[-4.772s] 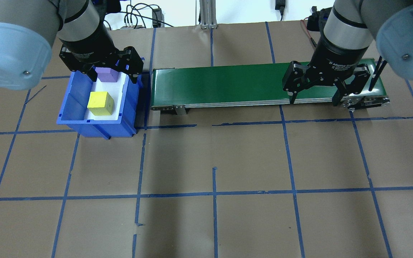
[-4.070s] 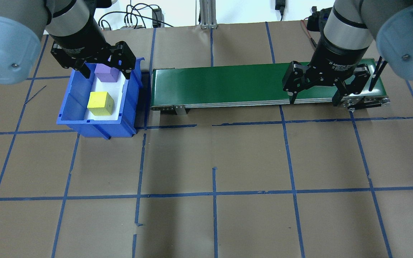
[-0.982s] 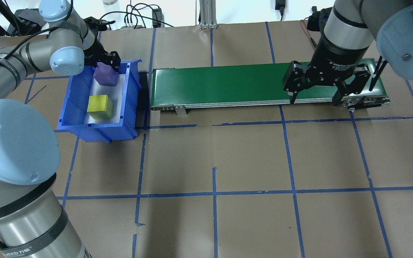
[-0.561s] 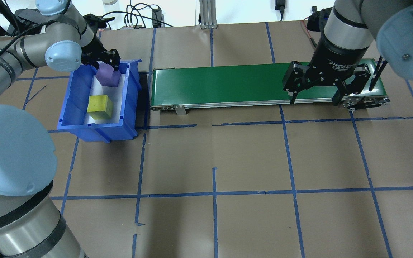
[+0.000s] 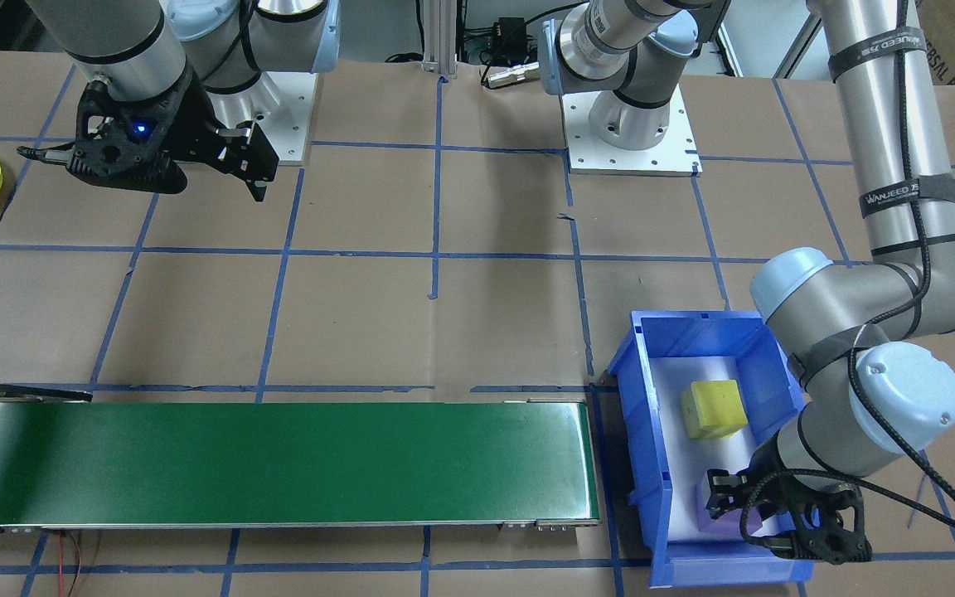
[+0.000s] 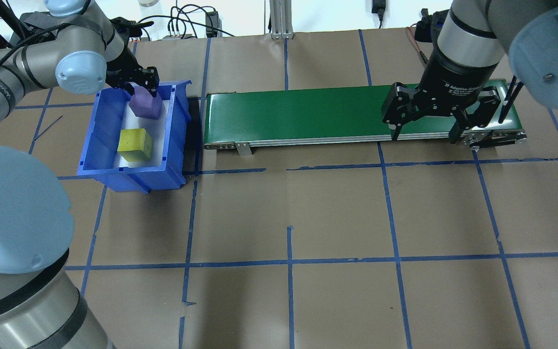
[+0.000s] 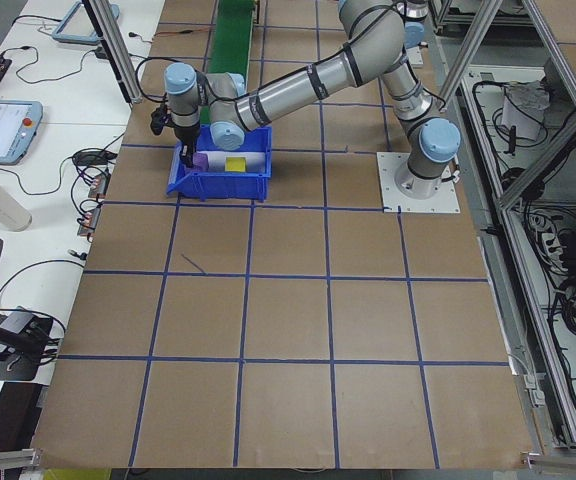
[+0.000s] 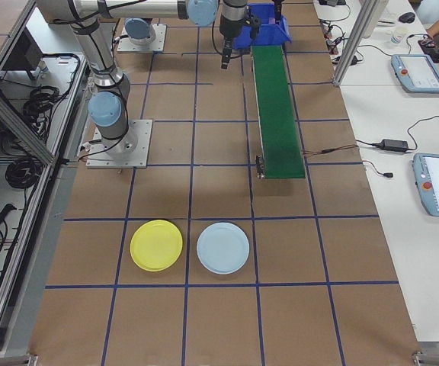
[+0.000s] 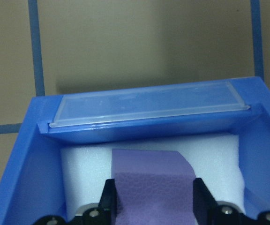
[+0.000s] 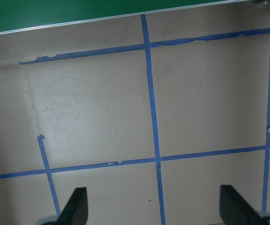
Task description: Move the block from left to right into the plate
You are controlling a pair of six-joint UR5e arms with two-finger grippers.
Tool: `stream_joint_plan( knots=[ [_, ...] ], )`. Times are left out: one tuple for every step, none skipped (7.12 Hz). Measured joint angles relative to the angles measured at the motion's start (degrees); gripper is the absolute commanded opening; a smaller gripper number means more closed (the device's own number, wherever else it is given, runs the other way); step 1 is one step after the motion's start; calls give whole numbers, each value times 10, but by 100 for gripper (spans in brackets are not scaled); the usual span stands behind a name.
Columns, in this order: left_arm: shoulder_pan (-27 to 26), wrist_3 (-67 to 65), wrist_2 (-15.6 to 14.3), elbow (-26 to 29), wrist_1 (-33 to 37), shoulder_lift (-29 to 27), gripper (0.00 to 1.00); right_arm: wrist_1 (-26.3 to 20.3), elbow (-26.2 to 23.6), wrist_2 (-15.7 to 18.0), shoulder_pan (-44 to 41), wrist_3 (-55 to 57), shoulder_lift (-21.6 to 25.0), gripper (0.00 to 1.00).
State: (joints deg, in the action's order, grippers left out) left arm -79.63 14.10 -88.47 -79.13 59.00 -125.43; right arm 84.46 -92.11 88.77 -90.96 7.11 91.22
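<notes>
one purple block (image 9: pixel 153 180) clamped in left hand (image 9: pixel 153 206)

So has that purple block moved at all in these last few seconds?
Yes. The purple block now sits tilted and slightly nearer the yellow block, away from the blue bin's far wall, with the left tool around it.

Brown-papered, blue-taped table (image 6: pixel 337 213) with blue bin (image 6: pixel 100 160), green conveyor (image 6: pixel 308 114), yellow plate (image 8: pixel 156 245), pale-blue plate (image 8: pixel 222 248).

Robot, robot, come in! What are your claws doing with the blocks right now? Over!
Left gripper shut on purple block, inside blue bin. Right gripper open, empty. Yellow plate waiting. Nothing blocking.
</notes>
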Motion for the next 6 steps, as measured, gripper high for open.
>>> stream_joint_plan(
  knots=[
    [0,0,0,1,1,1,60,0,0,0,0,0,0,100],
    [0,0,0,2,1,1,60,0,0,0,0,0,0,100],
    [0,-2,0,4,5,6,60,0,0,0,0,0,0,100],
    [0,-5,0,5,18,19,60,0,0,0,0,0,0,100],
    [0,-7,0,6,43,45,61,0,0,0,0,0,0,100],
    [0,-8,1,6,70,72,61,0,0,0,0,0,0,100]
  ],
)
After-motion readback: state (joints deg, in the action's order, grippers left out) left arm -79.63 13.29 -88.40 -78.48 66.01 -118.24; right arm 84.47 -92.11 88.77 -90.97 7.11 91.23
